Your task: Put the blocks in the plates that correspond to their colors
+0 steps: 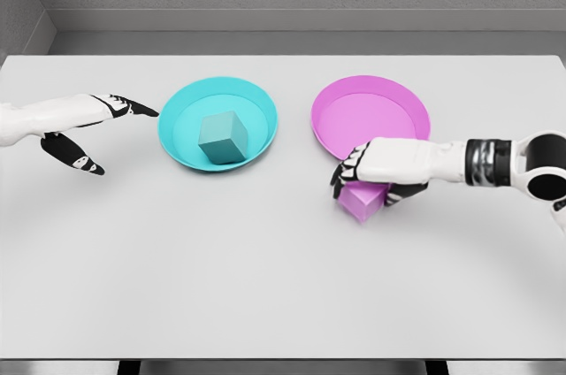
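Grey walls close off the back, and a pale white surface [265,269] fills most of the head view. The right hand [371,172] reaches in from the right edge on its white arm, lying low over the surface with its fingers [340,182] curled down across the top of a pink block [363,201]. It looks to have hold of the block, though the hand hides most of it and the contact on the far side cannot be made out. The pink block sits on the surface just at the near rim of the pink plate [370,114], outside the plate, its lower corner showing beneath the hand. To the left of the pink plate, close beside it but apart, stands a teal plate [177,123]. A teal block [222,137] rests inside that plate, near its middle, upright with one corner turned toward the camera. Farther left of the pink plate, beyond the teal plate, the left hand [88,127] comes in from the left edge. Its fingers are spread and hold nothing; one dark fingertip points toward the teal plate's rim, stopping short of it, while the thumb hangs lower.
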`<act>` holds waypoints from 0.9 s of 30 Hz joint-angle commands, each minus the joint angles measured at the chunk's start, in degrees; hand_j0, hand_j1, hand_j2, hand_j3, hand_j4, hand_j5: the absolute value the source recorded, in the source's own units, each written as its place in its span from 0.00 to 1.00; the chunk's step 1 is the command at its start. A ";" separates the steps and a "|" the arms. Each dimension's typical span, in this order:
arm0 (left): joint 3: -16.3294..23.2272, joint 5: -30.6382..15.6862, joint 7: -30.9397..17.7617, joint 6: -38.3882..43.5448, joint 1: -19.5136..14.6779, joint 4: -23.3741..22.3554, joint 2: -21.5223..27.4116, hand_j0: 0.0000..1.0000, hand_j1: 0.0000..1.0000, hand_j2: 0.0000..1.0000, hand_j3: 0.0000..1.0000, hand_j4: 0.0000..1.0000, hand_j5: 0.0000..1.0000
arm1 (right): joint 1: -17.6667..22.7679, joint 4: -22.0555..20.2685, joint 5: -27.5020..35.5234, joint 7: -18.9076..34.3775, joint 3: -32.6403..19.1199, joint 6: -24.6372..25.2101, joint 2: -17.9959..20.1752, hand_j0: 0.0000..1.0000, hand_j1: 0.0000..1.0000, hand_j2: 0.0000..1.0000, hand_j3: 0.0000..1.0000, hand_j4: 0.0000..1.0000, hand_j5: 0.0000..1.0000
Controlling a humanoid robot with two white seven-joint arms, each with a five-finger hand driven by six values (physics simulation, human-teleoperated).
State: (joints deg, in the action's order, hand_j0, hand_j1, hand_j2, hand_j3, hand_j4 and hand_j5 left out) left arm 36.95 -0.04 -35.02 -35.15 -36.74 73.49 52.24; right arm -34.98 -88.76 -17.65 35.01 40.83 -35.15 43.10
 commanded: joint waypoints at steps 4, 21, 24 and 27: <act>-0.04 -0.40 0.02 0.15 0.00 -0.10 0.06 1.00 1.00 1.00 1.00 1.00 1.00 | -0.18 1.22 3.06 -0.01 -2.87 0.15 0.06 0.65 0.65 0.65 0.65 0.65 0.65; 0.05 -0.32 0.02 0.15 0.44 -0.10 0.06 1.00 1.00 1.00 1.00 1.00 1.00 | -3.87 11.85 5.87 -0.01 -10.33 0.15 -4.60 0.61 0.61 0.61 0.61 0.61 0.61; 0.05 -0.32 0.02 0.15 0.44 -0.10 -0.03 1.00 1.00 1.00 1.00 1.00 1.00 | -4.74 14.67 5.87 -0.01 -12.09 0.15 -5.92 0.61 0.61 0.61 0.61 0.61 0.61; 0.05 -0.32 0.02 0.15 0.44 -0.10 0.06 1.00 1.00 1.00 1.00 1.00 1.00 | -4.83 17.48 5.87 -0.01 -14.02 0.15 -6.62 0.62 0.62 0.62 0.62 0.62 0.62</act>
State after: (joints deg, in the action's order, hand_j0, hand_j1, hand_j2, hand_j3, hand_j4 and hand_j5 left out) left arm 37.04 0.06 -35.02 -35.15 -36.30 73.39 52.22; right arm -39.81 -73.30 -12.23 35.04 28.08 -35.19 37.14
